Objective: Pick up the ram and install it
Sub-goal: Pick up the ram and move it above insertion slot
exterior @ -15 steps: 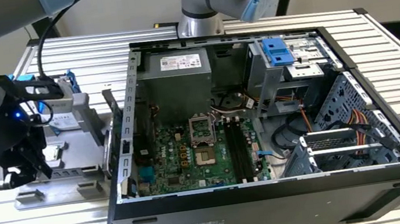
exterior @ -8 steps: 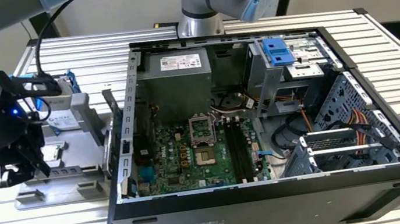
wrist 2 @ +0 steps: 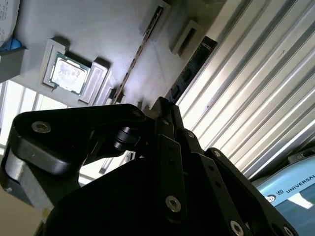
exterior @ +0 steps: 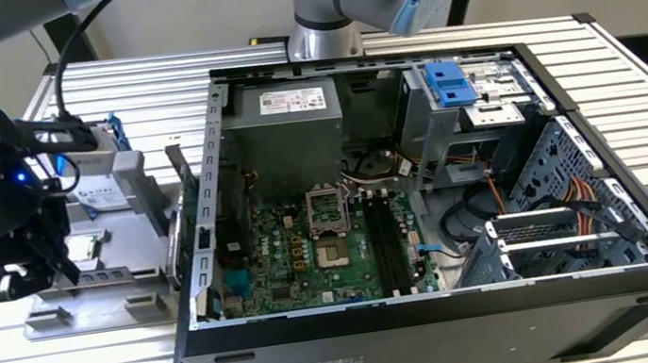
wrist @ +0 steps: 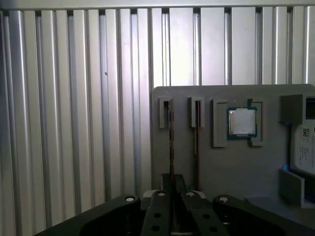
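Observation:
The ram (wrist: pixel 171 137) is a thin stick seen edge-on, lifted out of its slot in the grey holder tray (wrist: pixel 221 167). In the second wrist view the ram (wrist 2: pixel 141 49) runs as a narrow line toward the fingertips. My gripper (wrist: pixel 172 183) holds the stick near its middle, and its black fingers are closed against both faces of it. The exterior view puts the gripper (exterior: pixel 26 276) low over the tray (exterior: pixel 100 299), at that view's left. The motherboard's black slots (exterior: pixel 390 244) lie inside the open computer case (exterior: pixel 444 307).
A second stick (wrist: pixel 197 130) stands in the neighbouring tray slot. A square silver CPU chip (wrist: pixel 241 122) lies in a pocket of the tray, and a hard drive (exterior: pixel 103 189) sits behind it. Another robot arm's base (exterior: pixel 323 39) stands behind the case. The ribbed metal table (wrist: pixel 74 123) surrounds everything.

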Controlling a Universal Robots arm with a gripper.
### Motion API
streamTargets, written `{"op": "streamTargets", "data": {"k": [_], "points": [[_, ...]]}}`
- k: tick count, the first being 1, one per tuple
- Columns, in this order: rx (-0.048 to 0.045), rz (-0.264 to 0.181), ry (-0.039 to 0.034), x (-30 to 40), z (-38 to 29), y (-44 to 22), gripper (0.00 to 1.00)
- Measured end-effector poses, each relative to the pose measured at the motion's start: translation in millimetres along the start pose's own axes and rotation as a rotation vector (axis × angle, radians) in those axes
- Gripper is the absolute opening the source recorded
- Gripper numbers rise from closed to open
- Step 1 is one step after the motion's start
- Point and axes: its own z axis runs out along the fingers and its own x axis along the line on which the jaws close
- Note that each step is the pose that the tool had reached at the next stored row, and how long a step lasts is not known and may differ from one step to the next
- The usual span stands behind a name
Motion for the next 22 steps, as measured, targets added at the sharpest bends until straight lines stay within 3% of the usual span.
{"op": "streamTargets", "data": {"k": [22], "points": [[0.0000, 0.000, 0.0000, -0.1, -12.2, 0.2, 0.00]]}}
